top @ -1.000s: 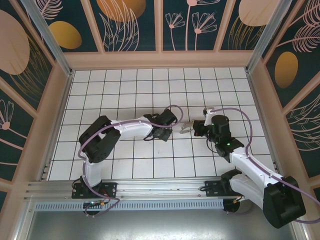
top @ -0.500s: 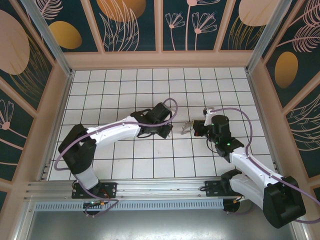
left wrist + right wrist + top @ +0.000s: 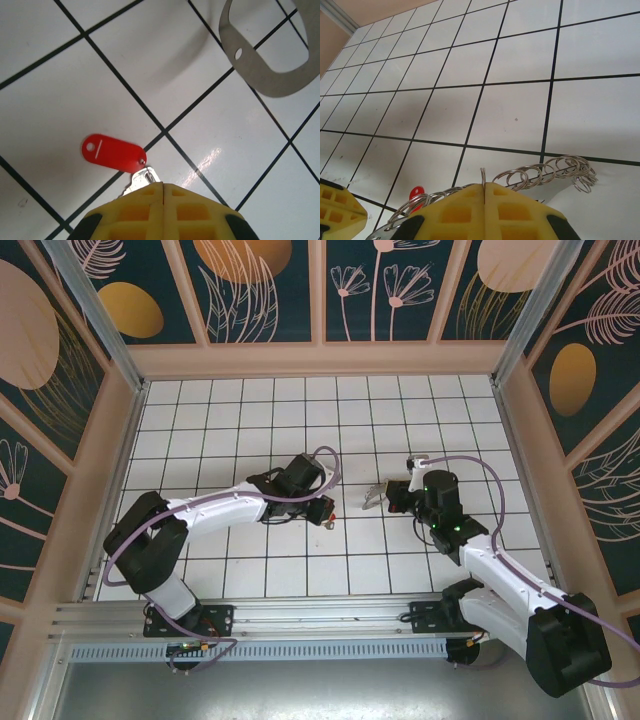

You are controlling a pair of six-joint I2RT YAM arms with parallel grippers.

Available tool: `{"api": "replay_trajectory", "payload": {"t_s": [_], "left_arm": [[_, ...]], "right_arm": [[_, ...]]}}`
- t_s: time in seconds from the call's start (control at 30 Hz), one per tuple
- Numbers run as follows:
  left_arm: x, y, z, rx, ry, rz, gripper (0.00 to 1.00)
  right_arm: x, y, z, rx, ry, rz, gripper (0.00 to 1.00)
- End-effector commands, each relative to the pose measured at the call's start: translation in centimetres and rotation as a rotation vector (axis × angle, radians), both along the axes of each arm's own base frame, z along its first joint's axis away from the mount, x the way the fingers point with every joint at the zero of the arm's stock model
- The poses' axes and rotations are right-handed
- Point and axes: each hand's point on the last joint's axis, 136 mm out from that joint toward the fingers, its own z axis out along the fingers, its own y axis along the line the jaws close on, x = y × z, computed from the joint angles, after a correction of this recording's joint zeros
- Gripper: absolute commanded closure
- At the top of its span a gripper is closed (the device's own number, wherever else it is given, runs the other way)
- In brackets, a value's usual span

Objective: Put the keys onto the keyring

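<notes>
Red-headed key (image 3: 114,153), yellow fingers (image 3: 135,212)

Table (image 3: 200,420), white tiles with black grid lines. Contents: one red-headed key (image 3: 112,153), flat near the centre, beside a line.

The left gripper (image 3: 322,512) sits near the middle of the white tiled table floor (image 3: 250,410). The right gripper (image 3: 380,498) is just to its right, and the two do not touch.

The small red plastic-headed key (image 3: 114,153) lies on the floor just ahead and to the left of the left gripper's closed fingertips. Its silvery metal end reaches back beneath them and is not pinched.

The flat tan-grey metal keyring loop (image 3: 260,55) is ahead and to the right of that key, apart from it. The right gripper's closed fingertips clamp the loop, which extends to their left. A row of small silvery wire rings (image 3: 540,172) stands along its upper edge. The key's head lies between the two grippers.
</notes>
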Motion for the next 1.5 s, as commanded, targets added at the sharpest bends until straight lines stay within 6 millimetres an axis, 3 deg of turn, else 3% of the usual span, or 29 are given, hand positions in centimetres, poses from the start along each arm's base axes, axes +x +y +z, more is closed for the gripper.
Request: {"api": "replay_trajectory", "payload": {"t_s": [0.0, 0.07, 0.23, 0.4, 0.47, 0.6, 0.9, 1.03, 1.13, 1.3, 1.47], "left_arm": [[0.5, -0.4, 0.1, -0.027, -0.013, 0.009, 1.00], [0.4, 0.1, -0.3, 0.005, -0.016, 0.010, 1.00], [-0.7, 0.9, -1.6, 0.088, -0.023, -0.013, 0.76], [-0.9, 0.7, -3.0, 0.129, 0.015, 0.013, 0.66], [-0.8, 0.5, -2.8, 0.120, 0.018, 0.025, 0.64], [-1.0, 0.6, -4.5, 0.150, 0.046, 0.035, 0.64], [-1.0, 0.0, -4.6, 0.127, 0.055, 0.036, 0.70], [-1.4, -0.6, -3.3, 0.059, 0.048, 0.019, 0.71], [-2.3, -0.5, -0.4, -0.025, 0.009, -0.015, 0.71], [-3.5, 0.2, 4.5, -0.157, -0.047, -0.082, 0.72], [-3.5, 1.2, 10.1, -0.280, -0.131, -0.102, 0.71]], "right_arm": [[0.2, -0.3, 0.7, -0.004, -0.030, -0.006, 1.00], [0.2, -0.3, 0.6, -0.007, -0.028, -0.007, 1.00], [0.2, -0.2, 0.3, -0.003, -0.022, -0.005, 1.00], [0.2, -0.1, 0.2, 0.003, -0.018, -0.004, 1.00], [0.2, -0.2, 0.2, 0.000, -0.017, -0.005, 1.00], [0.0, -0.3, 0.1, -0.004, -0.018, -0.007, 1.00], [-0.1, -0.2, 0.0, -0.002, -0.016, -0.002, 1.00], [-0.2, 0.0, 0.0, 0.001, -0.018, 0.012, 1.00], [-0.7, 1.1, 1.0, 0.034, -0.056, 0.081, 1.00], [-2.7, 3.6, 4.5, 0.084, -0.211, 0.261, 1.00], [-4.7, 5.7, 6.4, 0.093, -0.310, 0.424, 1.00]]}}
